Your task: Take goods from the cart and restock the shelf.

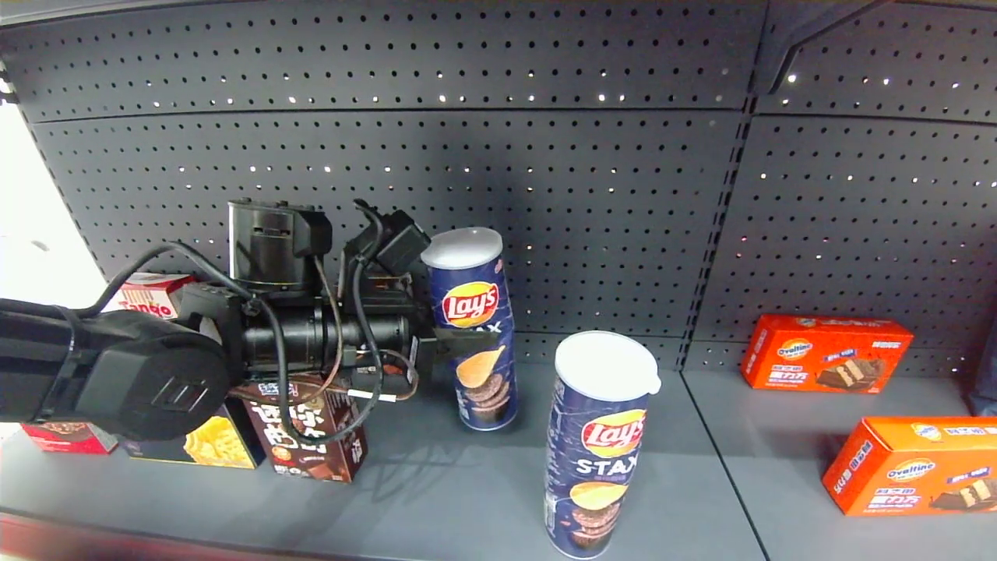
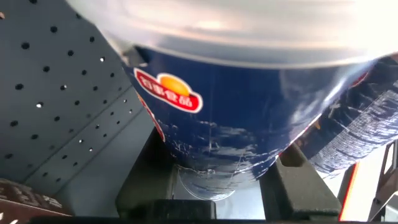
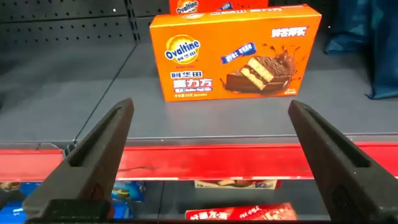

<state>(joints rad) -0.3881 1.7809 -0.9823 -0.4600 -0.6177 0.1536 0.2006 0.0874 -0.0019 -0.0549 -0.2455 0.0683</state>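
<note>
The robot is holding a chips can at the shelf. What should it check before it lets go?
1. The left gripper is shut on the back can: ok.
2. The back can stands upright: not yet, it leans left.
3. Its bottom rests on the shelf: cannot tell.
4. There is a gap to the front can: ok.
5. The right gripper is open and empty: ok.

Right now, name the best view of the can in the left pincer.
Head view: the whole can leans to the left, left pincer at its middle. Left wrist view: a slice under its lid. Right wrist view: an orange box.
</note>
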